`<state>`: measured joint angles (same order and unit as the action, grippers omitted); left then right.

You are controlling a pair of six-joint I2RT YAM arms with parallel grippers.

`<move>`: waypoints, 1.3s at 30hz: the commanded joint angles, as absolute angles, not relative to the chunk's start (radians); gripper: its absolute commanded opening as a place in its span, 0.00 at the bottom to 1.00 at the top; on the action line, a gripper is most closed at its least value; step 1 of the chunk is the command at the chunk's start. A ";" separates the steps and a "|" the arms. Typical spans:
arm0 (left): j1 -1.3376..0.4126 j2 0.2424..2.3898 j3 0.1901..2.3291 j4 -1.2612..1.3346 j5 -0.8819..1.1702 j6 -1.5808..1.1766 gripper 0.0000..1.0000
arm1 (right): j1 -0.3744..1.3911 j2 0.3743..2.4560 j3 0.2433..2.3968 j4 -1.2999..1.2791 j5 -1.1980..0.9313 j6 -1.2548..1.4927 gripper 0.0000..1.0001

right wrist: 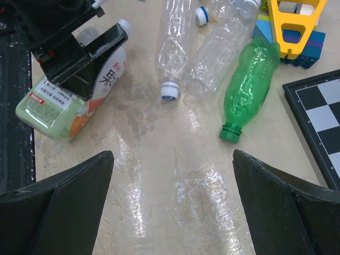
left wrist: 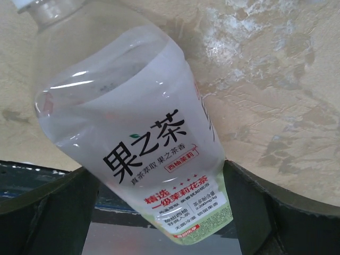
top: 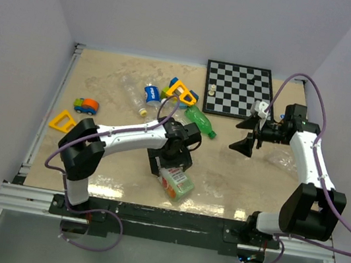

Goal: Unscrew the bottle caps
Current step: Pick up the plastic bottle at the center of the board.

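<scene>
Now the left gripper [left wrist: 159, 210] hangs wide open over the tea bottle [left wrist: 133, 122], one jaw each side, likely to hold it steady. Its white cap [right wrist: 125, 25] is on the bottle's neck. The right gripper [right wrist: 172, 207] hangs open and empty, away from the bottle.

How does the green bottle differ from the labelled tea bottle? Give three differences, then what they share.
The green bottle is green and bare; the labelled tea bottle wears a printed label. The tea bottle has a white cap; the green bottle's mouth looks uncapped. The tea bottle lies inside the open left hand; the green bottle lies free. Both lie sideways on the table.
</scene>
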<state>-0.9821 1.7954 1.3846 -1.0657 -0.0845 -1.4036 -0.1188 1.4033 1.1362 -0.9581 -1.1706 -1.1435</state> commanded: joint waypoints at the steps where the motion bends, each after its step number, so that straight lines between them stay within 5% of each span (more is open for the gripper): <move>1: -0.982 1.848 1.373 -1.042 -0.051 -1.419 1.00 | -0.120 1.405 1.184 -1.008 -1.215 -1.200 0.98; 25: -0.974 1.816 1.210 -1.071 -0.091 -1.318 0.98 | -0.118 1.440 1.204 -1.149 -1.243 -1.358 0.98; 30: -0.974 1.778 1.204 -1.020 -0.139 -1.261 0.82 | -0.120 1.445 1.209 -1.163 -1.244 -1.374 0.98; 35: -0.970 1.671 1.178 -0.867 -0.199 -1.047 0.55 | -0.120 1.450 1.210 -1.170 -1.244 -1.384 0.98; 39: -0.959 1.597 1.121 -0.738 -0.174 -0.812 0.50 | -0.120 1.450 1.210 -1.170 -1.244 -1.384 0.98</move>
